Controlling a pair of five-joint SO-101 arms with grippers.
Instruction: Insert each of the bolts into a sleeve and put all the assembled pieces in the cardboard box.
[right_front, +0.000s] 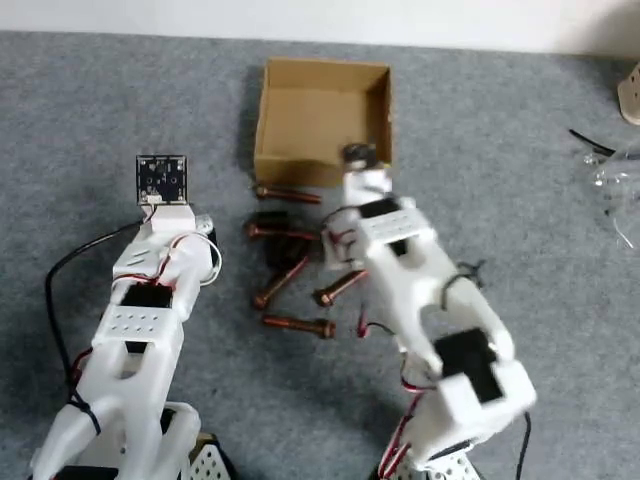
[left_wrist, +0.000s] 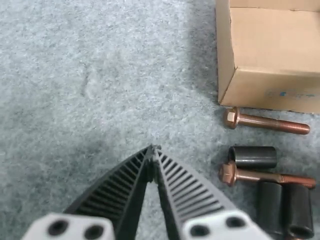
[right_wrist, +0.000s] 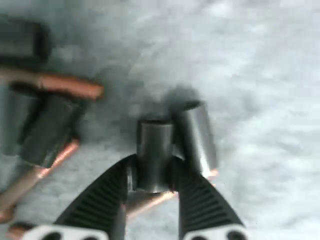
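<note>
- So far the box (right_front: 300, 170) looks empty, and the bolts (right_front: 297, 324) seem loose on the desk (right_front: 520, 150).
- Right claw (right_wrist: 152, 176) grips one sleeve (right_wrist: 154, 145) among them, nothing assembled yet.
- Left claw (left_wrist: 154, 152) is closed and empty, near the box.

A grey carpet-like mat (right_front: 520, 130) covers the table, and a white strip (right_front: 300, 15) runs along its far edge. At the mat's right edge lie clear plastic pieces (right_front: 612, 178) with a thin black wire (right_front: 585, 140). Near the far right corner sits a beige object (right_front: 631, 95), cut off by the view.
</note>
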